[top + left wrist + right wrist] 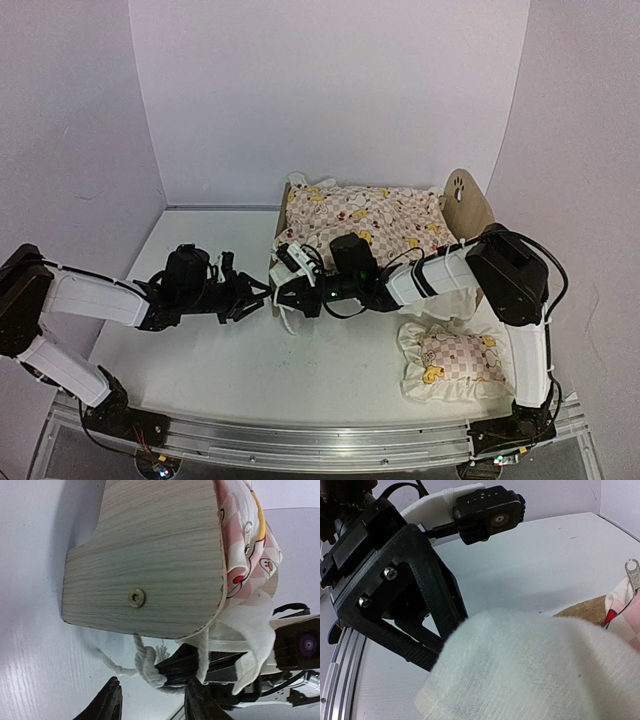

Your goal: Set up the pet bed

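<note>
The pet bed (pixel 466 203) stands at the back centre, with its paw-print headboard on the right and its low footboard (pixel 145 555) on the left. The frilled cartoon-print quilt (pixel 375 215) lies over it. My right gripper (pixel 287 296) is at the footboard's near corner, shut at a knotted white rope; the quilt's white frill (pixel 530 670) hides its jaws in the right wrist view. My left gripper (pixel 252 293) is open and empty, just left of the footboard and facing the right gripper. In the left wrist view its fingertips (pixel 109 702) frame the knotted white rope (pixel 147 666).
The small frilled pillow (pixel 450 362) lies on the table at the front right, beside the right arm's base. White walls close the back and both sides. The left gripper's body (pixel 395 580) fills the upper left of the right wrist view.
</note>
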`<state>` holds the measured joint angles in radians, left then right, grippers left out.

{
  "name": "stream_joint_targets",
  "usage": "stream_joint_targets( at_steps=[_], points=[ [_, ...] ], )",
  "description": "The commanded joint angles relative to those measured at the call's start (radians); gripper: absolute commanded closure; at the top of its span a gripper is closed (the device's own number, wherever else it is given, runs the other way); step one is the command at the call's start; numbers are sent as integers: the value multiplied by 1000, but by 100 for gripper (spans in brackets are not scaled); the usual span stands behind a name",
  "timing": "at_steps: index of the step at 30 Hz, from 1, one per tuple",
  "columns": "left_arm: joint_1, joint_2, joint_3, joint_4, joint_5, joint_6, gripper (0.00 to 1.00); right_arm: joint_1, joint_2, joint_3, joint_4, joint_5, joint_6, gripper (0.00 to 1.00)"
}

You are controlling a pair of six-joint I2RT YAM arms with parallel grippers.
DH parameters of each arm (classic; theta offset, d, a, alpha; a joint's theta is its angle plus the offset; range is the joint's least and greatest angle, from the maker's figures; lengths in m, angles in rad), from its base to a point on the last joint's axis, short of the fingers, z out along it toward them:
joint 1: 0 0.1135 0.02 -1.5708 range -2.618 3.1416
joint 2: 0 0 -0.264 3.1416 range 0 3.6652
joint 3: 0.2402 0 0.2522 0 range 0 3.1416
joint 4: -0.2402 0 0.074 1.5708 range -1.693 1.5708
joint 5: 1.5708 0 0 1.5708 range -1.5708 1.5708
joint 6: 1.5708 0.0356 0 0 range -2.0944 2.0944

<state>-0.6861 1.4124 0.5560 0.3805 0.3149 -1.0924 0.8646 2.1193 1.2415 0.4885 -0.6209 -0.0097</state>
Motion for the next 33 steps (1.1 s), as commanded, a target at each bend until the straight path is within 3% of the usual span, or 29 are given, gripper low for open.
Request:
stream_joint_targets(
  at_steps=[1, 9, 18, 20, 24, 28, 33],
  points=[
    [2, 48, 6, 186, 61, -180, 64, -15, -13, 41, 19, 15, -22, 100],
    [2, 149, -31, 375, 58, -365, 69, -16, -18, 38, 32, 10, -10, 100],
    [2, 174, -104, 538, 45, -445, 100, 1, -50, -2, 94, 65, 87, 100],
    [1, 176, -120, 566, 42, -444, 100, 9, -65, -10, 87, 124, 142, 86],
    [2, 179, -137, 597, 35, -440, 100, 17, -152, -72, -28, 200, 286, 68],
    [2, 193, -138, 621, 47, -441, 100, 48, -236, -210, -39, 229, 386, 51],
    [1, 213, -139, 645, 54, -440, 100, 75, -190, -217, 5, 244, 429, 41]
  ],
)
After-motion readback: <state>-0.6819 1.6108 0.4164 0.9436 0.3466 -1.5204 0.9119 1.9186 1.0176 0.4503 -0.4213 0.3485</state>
